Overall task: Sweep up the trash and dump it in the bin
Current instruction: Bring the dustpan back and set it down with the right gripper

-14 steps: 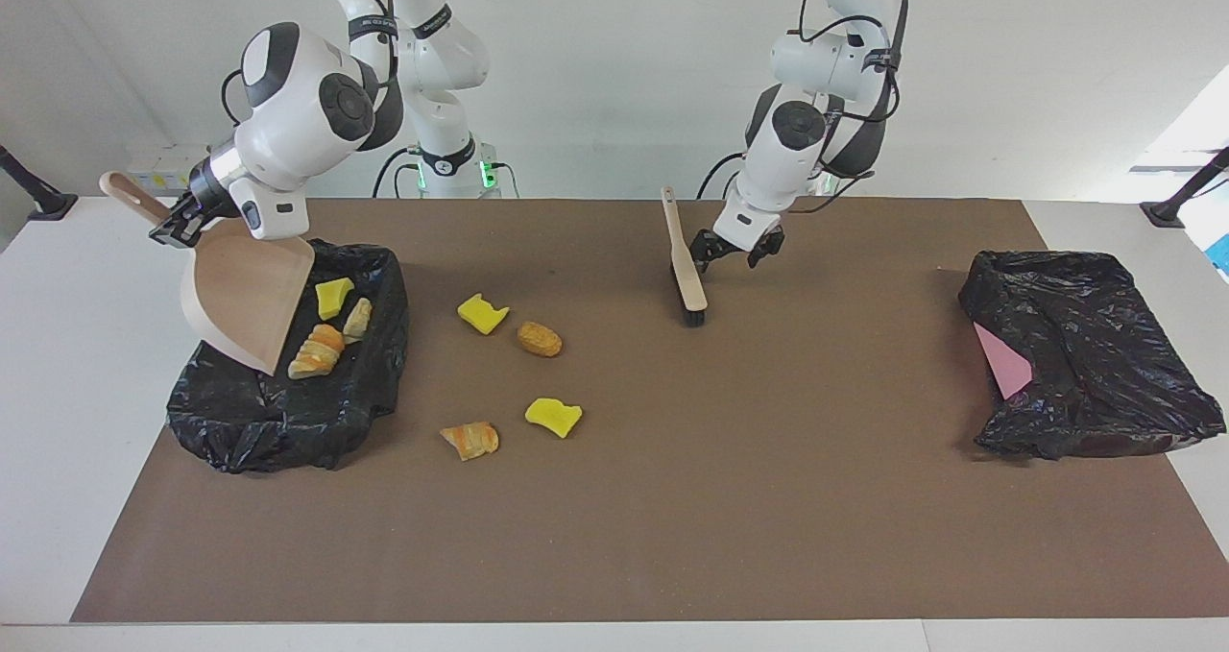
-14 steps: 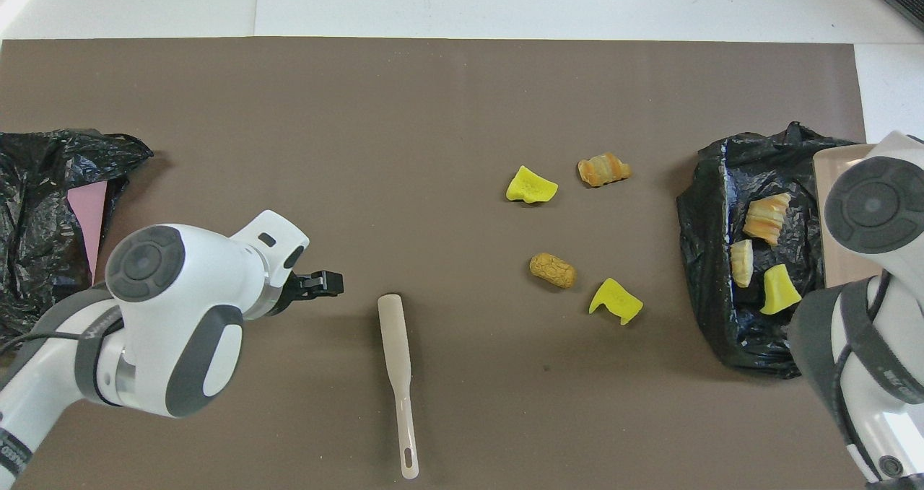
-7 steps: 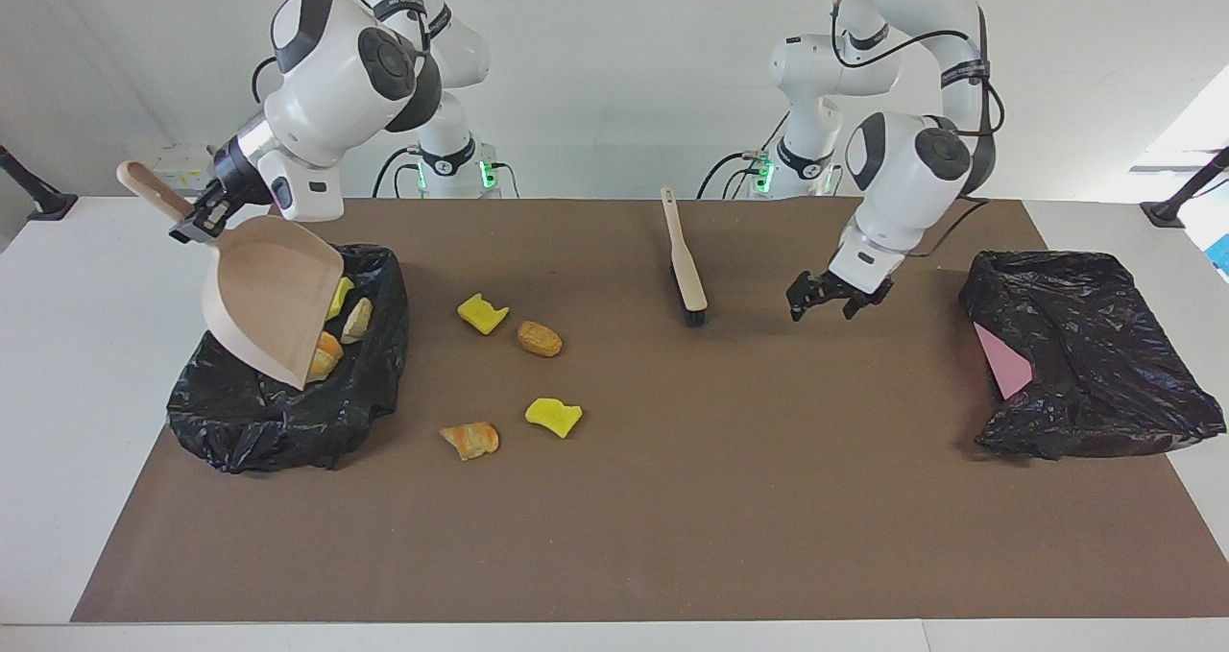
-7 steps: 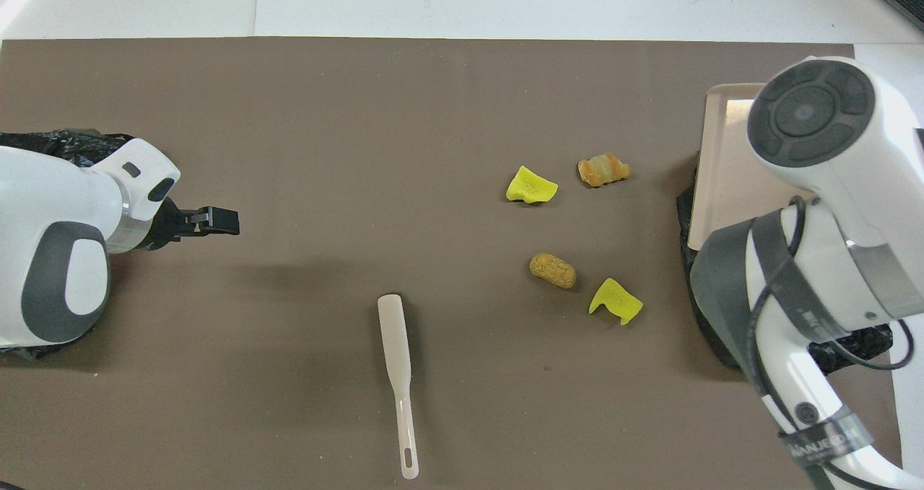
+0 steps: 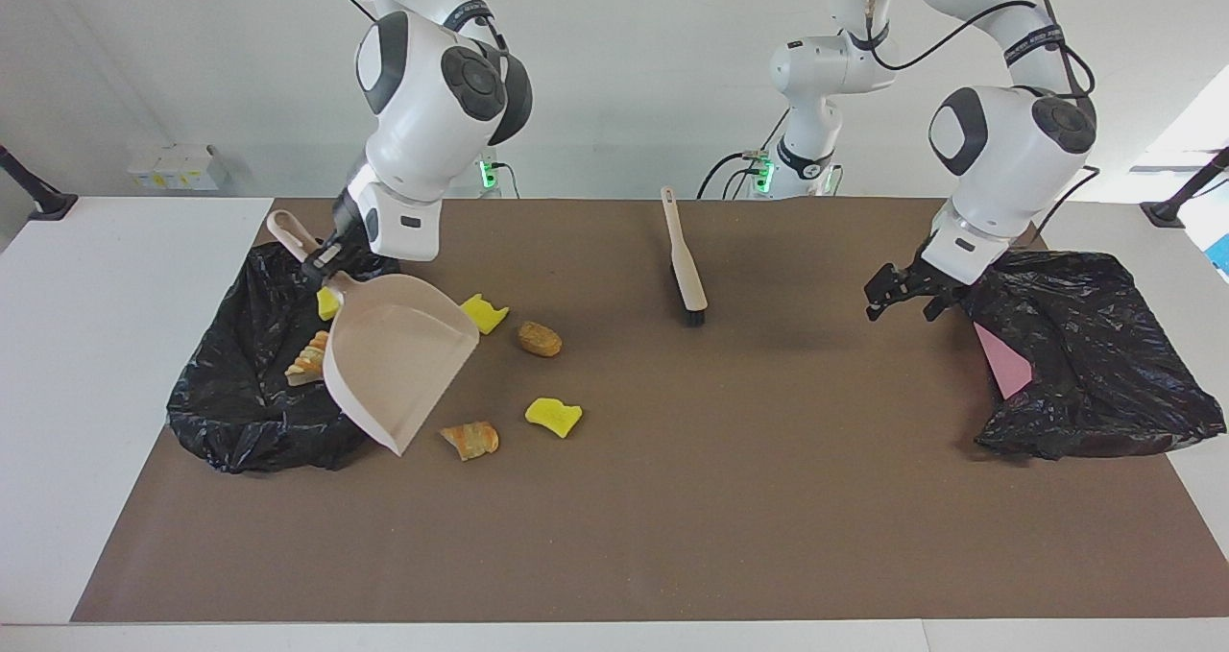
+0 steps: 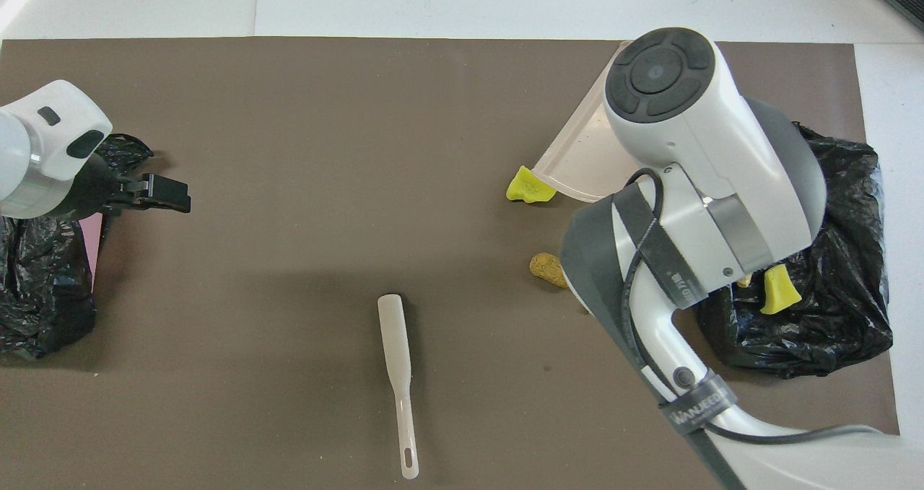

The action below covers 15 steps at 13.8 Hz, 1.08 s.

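Right hand (image 5: 322, 266) clamping dustpan (image 5: 398, 354) beside bin (image 5: 245, 393); left hand (image 5: 903, 295) wide, empty. Next: lowering dustpan by the desk's scraps (image 5: 552, 415), fetching brush (image 5: 686, 270).

Both arms have glossy white rounded shells with dark grey caps on the joints — each cap is a disc with segmented shapes around a centre circle. Black cables run along the outside of the upper links, fixed with black straps; one strap on the right arm (image 6: 693, 403) carries white lettering. A silver metal ring sits at each wrist, before the black gripper. The left arm (image 5: 999, 153) has the same strap with white text. Green lights glow at the two bases — small and bright.
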Each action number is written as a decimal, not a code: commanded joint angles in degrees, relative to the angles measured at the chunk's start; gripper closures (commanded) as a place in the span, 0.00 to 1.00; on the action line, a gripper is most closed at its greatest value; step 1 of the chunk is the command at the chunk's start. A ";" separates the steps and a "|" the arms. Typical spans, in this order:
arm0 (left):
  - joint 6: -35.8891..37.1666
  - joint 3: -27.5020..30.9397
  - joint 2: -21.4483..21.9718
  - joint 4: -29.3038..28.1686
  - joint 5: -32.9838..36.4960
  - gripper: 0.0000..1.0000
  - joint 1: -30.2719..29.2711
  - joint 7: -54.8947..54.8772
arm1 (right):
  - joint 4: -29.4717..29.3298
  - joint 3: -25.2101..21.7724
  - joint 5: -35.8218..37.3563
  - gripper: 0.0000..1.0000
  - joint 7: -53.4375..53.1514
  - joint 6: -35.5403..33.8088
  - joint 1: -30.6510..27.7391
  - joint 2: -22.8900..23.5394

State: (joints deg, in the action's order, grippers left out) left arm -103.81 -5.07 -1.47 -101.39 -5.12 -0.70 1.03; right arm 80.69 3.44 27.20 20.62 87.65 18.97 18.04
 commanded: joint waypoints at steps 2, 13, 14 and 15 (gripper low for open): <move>11.34 -0.38 -0.90 9.62 2.56 0.00 -0.53 -0.24 | -10.54 0.07 -9.67 1.00 -17.58 -1.34 2.38 7.09; 10.56 -0.38 0.51 7.78 2.57 0.00 -1.59 -0.94 | -10.20 -0.01 -22.54 1.00 -39.76 8.94 7.92 12.98; 10.48 -0.38 0.51 7.87 2.57 0.00 -1.59 -0.94 | -10.12 -0.10 -22.54 1.00 -40.21 9.55 8.36 13.60; 10.56 -0.38 0.51 7.78 2.57 0.00 -1.59 -0.94 | -9.94 -0.01 -22.62 1.00 -40.65 10.34 8.62 13.60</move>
State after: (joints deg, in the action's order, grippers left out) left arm -93.86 -4.89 -1.45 -93.32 -3.48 -1.45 0.56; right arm 71.67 3.47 5.93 -18.67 96.91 27.51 31.04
